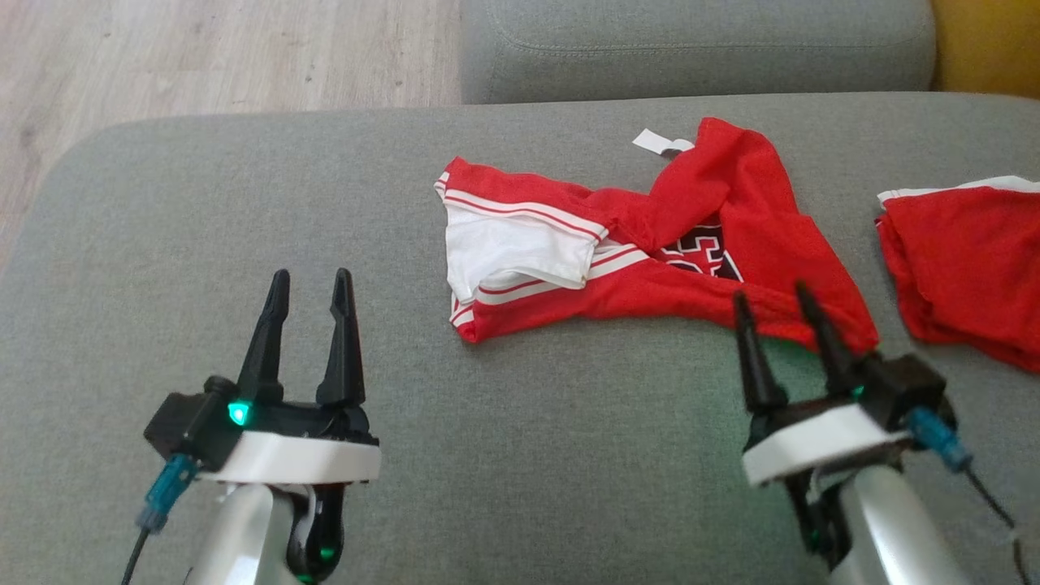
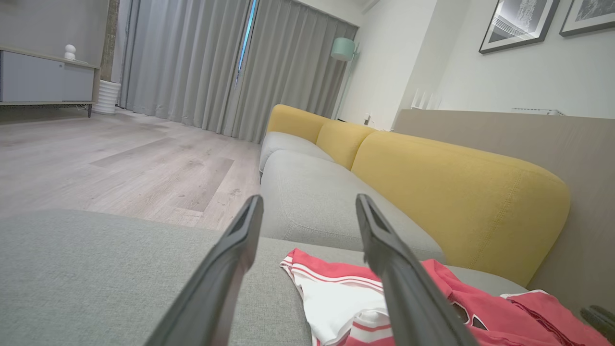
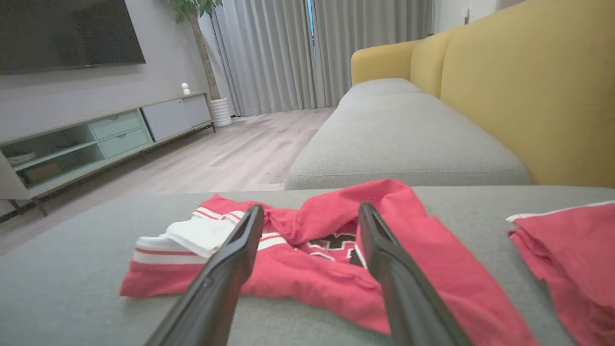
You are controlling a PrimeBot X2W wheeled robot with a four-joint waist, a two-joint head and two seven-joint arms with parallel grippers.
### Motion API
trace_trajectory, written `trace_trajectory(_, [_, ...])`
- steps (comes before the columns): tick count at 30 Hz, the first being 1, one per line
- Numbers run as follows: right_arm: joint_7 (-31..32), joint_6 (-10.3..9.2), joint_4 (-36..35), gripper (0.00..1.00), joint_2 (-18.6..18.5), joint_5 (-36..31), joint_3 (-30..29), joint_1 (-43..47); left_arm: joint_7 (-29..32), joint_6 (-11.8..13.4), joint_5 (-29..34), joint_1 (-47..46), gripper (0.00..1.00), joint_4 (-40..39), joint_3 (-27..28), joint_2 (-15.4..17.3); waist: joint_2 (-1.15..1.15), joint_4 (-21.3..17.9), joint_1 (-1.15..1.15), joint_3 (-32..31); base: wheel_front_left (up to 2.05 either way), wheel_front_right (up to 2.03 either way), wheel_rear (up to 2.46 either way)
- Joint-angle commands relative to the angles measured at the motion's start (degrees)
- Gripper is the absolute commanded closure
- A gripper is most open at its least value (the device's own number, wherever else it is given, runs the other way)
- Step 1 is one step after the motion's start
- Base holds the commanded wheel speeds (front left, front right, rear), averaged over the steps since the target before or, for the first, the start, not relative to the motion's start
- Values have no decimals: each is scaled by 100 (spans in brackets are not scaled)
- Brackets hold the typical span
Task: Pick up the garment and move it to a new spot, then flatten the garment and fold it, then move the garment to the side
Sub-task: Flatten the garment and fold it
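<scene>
Clearly the right end effector [image 1: 772, 294], jaws apart, is nearer: the garment [image 1: 699, 211] lies at its 11 o'clock, long axis 9 to 3; left end effector [image 1: 311, 276] equally apart

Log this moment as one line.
garment: crumpled on grey cushion | left gripper: jaws open, empty | right gripper: jaws open, at garment's near edge

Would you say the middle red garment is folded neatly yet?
No: the red garment lies crumpled, its white-striped end bunched and a flap twisted over.
</scene>
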Motion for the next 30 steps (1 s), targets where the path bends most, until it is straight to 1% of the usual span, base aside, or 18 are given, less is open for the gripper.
trace_trajectory(1, [-77, 14, -339, 0, 48, 203, 299, 74, -29, -34, 36, -112, 0, -224, 179, 46, 0, -5, 0, 6, 0, 0, 0])
trace_trajectory(5, [-86, 14, -459, 0, 56, 400, 550, 211, -29, -34, 55, -88, 0, -228, 87, 31, 0, 22, 0, 38, 0, 0, 0])
trace_trajectory(9, [-88, 14, -450, 0, 57, 411, 680, 94, -29, -34, 39, -147, 0, -217, -44, 19, 0, 149, 0, 119, 0, 0, 0])
trace_trajectory(14, [-21, 14, -190, 0, 58, 462, 822, -212, -29, -34, -1, -215, 0, -180, -150, 10, 0, 348, 0, 250, 0, 0, 0])
trace_trajectory(19, [396, 14, 317, 0, 54, 780, 1128, -770, -29, -34, -50, -307, 0, -107, -306, -8, 0, 624, 0, 457, 0, 0, 0])
trace_trajectory(22, [494, 14, 704, 0, -55, 598, 1341, -1141, -29, -34, -82, -365, 0, -72, -382, -20, 0, 779, 0, 558, 0, 0, 0])
trace_trajectory(25, [478, 14, 1135, 0, -188, 216, 1543, -1450, -29, -34, -93, -427, 0, -42, -453, -31, 0, 920, 0, 631, 0, 0, 0])
trace_trajectory(26, [448, 14, 1419, 0, -231, -30, 1615, -1612, -29, -34, -100, -460, 0, -28, -480, -37, 0, 994, 0, 661, 0, 0, 0])
trace_trajectory(30, [412, 14, 1941, 0, -214, -327, 1613, -1854, -29, -34, -116, -513, 0, -14, -518, -47, 0, 1110, 0, 706, 0, 0, 0])
